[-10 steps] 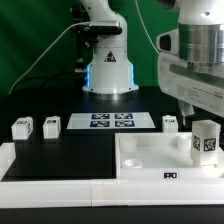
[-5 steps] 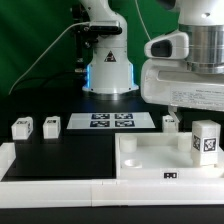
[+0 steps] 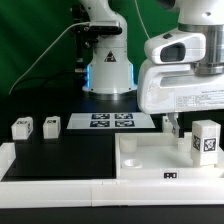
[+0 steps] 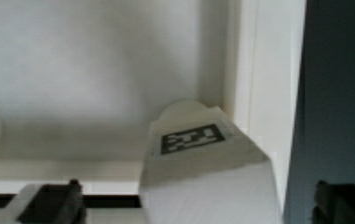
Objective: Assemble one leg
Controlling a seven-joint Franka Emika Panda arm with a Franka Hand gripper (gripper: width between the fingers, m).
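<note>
A white leg (image 3: 205, 140) with a square tag stands upright in the near right corner of the white tray (image 3: 150, 172). The arm's big white hand (image 3: 185, 85) hangs just above and to the exterior view's left of it. In the wrist view my gripper (image 4: 195, 200) is open, with its dark fingertips (image 4: 49, 200) standing on either side of this leg (image 4: 200, 150), a gap on each side. The tray's wall (image 4: 254, 60) runs beside the leg.
Two more legs (image 3: 20, 127) (image 3: 52, 125) stand at the exterior view's left and another one (image 3: 171, 122) stands behind the tray. The marker board (image 3: 112, 121) lies in front of the robot's base (image 3: 108, 70).
The hand has turned about the standing leg, now showing its broad side. The leg has stayed upright in the tray corner.
</note>
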